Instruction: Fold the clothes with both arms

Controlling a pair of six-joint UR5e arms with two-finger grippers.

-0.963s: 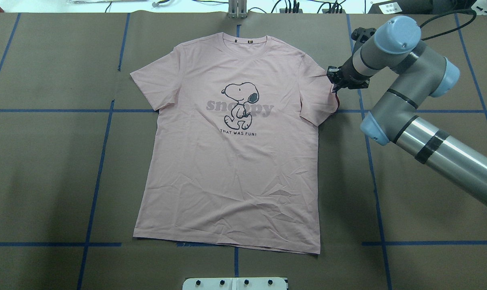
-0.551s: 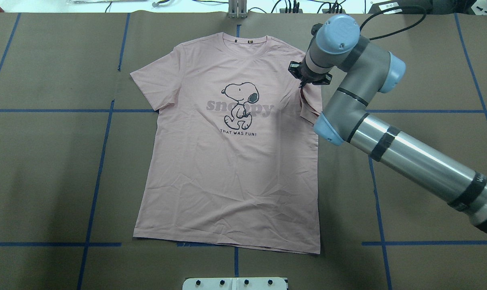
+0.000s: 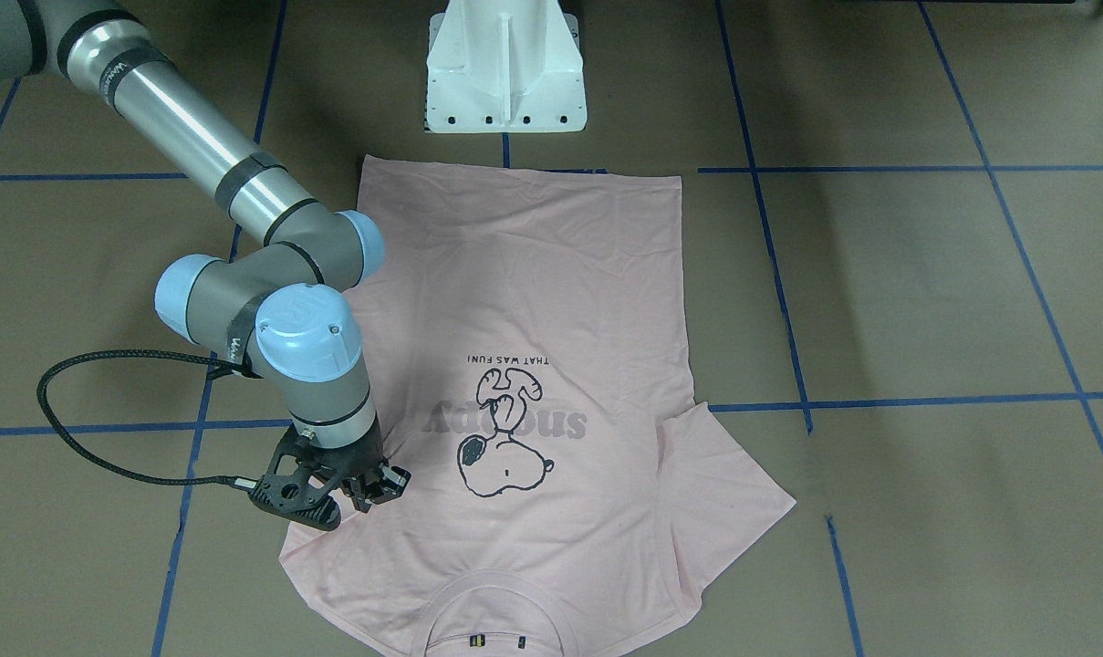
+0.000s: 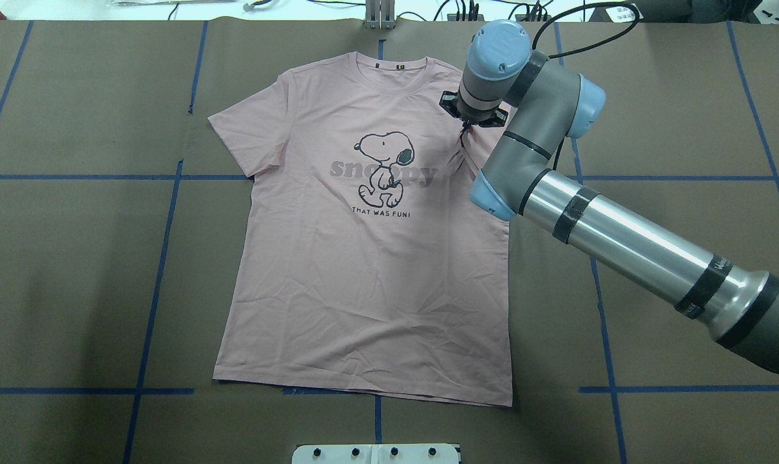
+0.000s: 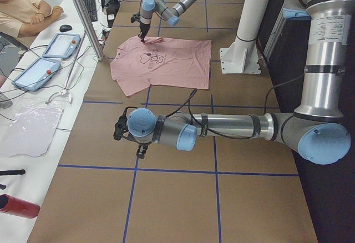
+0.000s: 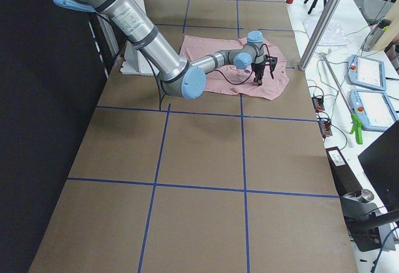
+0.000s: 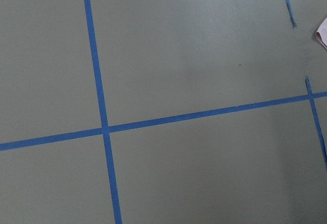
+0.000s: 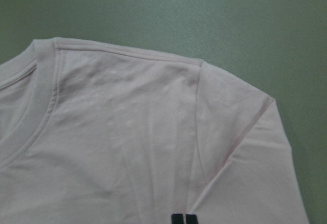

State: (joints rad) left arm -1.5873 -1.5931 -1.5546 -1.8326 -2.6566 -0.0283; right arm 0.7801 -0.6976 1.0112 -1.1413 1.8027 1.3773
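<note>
Pinching the T-shirt (image 4: 363, 277) sleeve — right gripper (image 4: 466, 125), clenched fingertips (image 8: 177, 218) plain only from its wrist; left gripper (image 5: 140, 153) unreadable.

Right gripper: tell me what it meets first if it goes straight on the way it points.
The right gripper points straight down, shut on a pinch of the T-shirt. Going on, it would probably meet the T-shirt's front below the shoulder first; its height above the cloth is unclear.

The pink T-shirt (image 4: 363, 277) carries large mauve lettering (image 4: 344, 170) across its chest reading "snoopy", its middle letters partly covered by the cartoon dog (image 4: 384, 166) drawn over them. Under the dog, small dark capitals (image 4: 382, 211) read "THAT WAS FUN!". White print on the right arm (image 4: 627, 229), on its black band (image 4: 698, 291), is too small to read.
</note>
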